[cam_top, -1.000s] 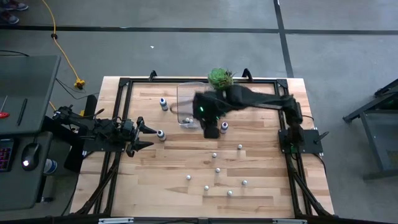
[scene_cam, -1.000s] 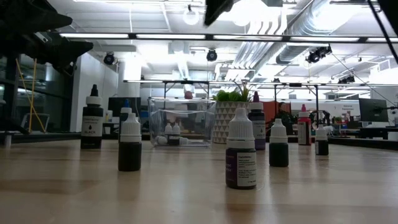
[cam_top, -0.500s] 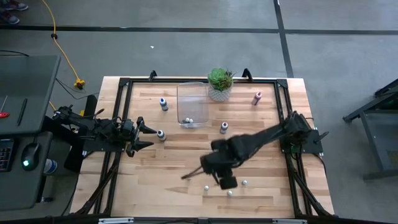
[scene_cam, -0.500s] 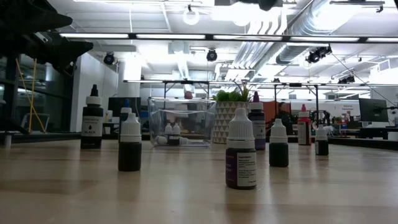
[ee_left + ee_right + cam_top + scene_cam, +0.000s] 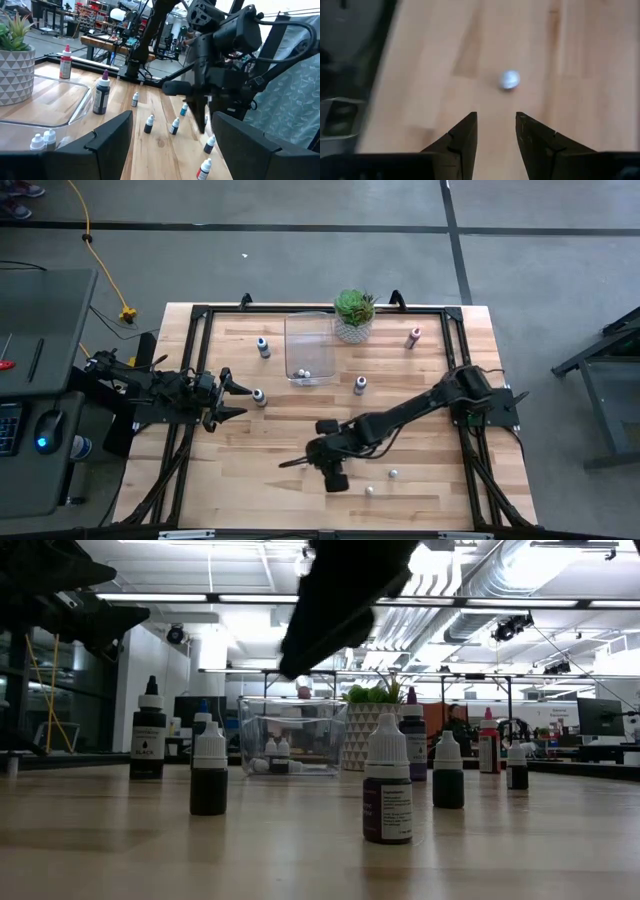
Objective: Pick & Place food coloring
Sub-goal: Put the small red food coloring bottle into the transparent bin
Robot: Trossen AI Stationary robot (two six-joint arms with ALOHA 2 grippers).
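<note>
Small white-capped dark dropper bottles (image 5: pixel 387 780) stand upright across the near half of the pale wooden table (image 5: pixel 240 470), caps pointing straight up. The right gripper (image 5: pixel 495 131) hangs above one, fingers spread and empty. The left gripper (image 5: pixel 240 399) waits at the table's left, fingers spread.

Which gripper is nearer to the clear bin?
Left. The left gripper waits beside the bin, toward the table's left edge. The right gripper hangs open farther off, over the near bottles.
</note>
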